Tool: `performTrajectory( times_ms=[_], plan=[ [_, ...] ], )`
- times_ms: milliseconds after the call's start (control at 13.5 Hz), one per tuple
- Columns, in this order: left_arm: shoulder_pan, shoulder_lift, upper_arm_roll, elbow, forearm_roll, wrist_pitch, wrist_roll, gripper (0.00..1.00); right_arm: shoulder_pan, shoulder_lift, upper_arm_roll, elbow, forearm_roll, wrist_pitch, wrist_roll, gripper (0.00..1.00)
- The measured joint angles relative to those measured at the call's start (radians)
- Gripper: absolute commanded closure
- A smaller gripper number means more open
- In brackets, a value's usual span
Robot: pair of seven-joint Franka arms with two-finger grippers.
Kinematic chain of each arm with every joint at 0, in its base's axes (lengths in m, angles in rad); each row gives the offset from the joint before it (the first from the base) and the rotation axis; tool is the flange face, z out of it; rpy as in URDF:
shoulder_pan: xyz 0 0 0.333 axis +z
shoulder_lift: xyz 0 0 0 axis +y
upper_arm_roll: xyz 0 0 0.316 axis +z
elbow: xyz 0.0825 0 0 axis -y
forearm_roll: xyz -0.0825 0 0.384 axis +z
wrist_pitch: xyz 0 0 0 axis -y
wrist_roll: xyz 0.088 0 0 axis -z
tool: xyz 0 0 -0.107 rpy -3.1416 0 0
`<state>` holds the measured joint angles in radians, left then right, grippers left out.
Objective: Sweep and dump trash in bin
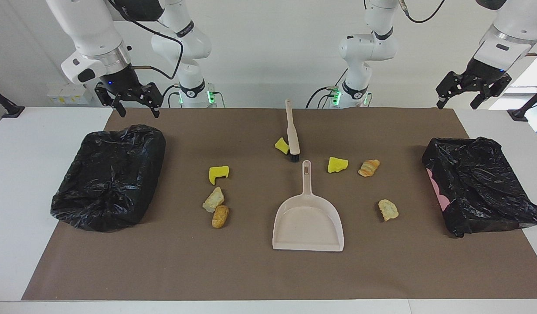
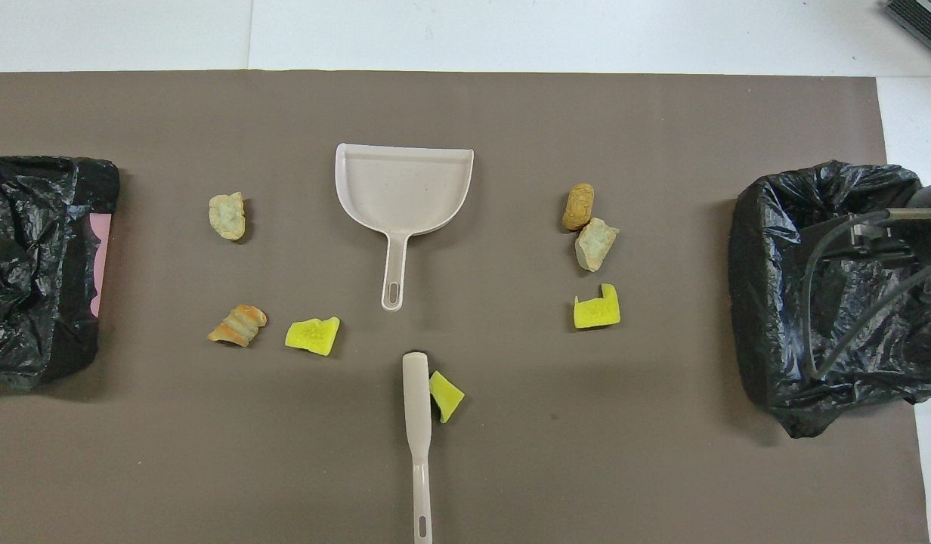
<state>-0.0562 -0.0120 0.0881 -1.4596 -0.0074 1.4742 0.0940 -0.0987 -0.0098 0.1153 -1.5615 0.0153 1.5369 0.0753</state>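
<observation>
The trash lies scattered on the brown mat: yellow sponge chunks [image 1: 218,173] [image 1: 337,164], one more [image 1: 282,145] touching the brush [image 1: 292,131], and bread-like lumps [image 1: 213,199] [image 1: 220,216] [image 1: 369,167] [image 1: 388,209]. The beige dustpan [image 1: 307,222] lies mid-mat, its handle toward the robots. A black-bagged bin [image 1: 109,174] sits at the right arm's end and another bin [image 1: 480,183] at the left arm's end. My right gripper [image 1: 138,114] hangs open and empty over its bin. My left gripper [image 1: 456,104] hangs open and empty above the mat's corner.
White table [image 1: 28,174] surrounds the mat. Part of the right arm and its cables [image 2: 881,242] show over the bin [image 2: 836,295] in the overhead view. A pink wall [image 2: 99,257] shows under the bag of the left arm's bin.
</observation>
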Motion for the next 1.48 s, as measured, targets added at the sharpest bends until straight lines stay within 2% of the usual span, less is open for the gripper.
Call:
performTrajectory(
  times_ms=[962,1184,1480],
  plan=[
    [-0.005,-0.002,-0.017,-0.007,0.0,-0.002,-0.003,0.0,0.0,0.002,0.002,0.0,0.0,-0.009,-0.001,0.0],
    [-0.06,-0.036,-0.026,-0.071,-0.001,0.0,-0.003,0.0,0.002,0.003,0.006,0.001,0.0,-0.009,-0.002,0.0],
    [-0.126,-0.136,-0.033,-0.219,-0.001,0.024,-0.015,0.0,0.023,0.025,0.014,0.001,0.002,-0.009,-0.002,0.0]
  ],
)
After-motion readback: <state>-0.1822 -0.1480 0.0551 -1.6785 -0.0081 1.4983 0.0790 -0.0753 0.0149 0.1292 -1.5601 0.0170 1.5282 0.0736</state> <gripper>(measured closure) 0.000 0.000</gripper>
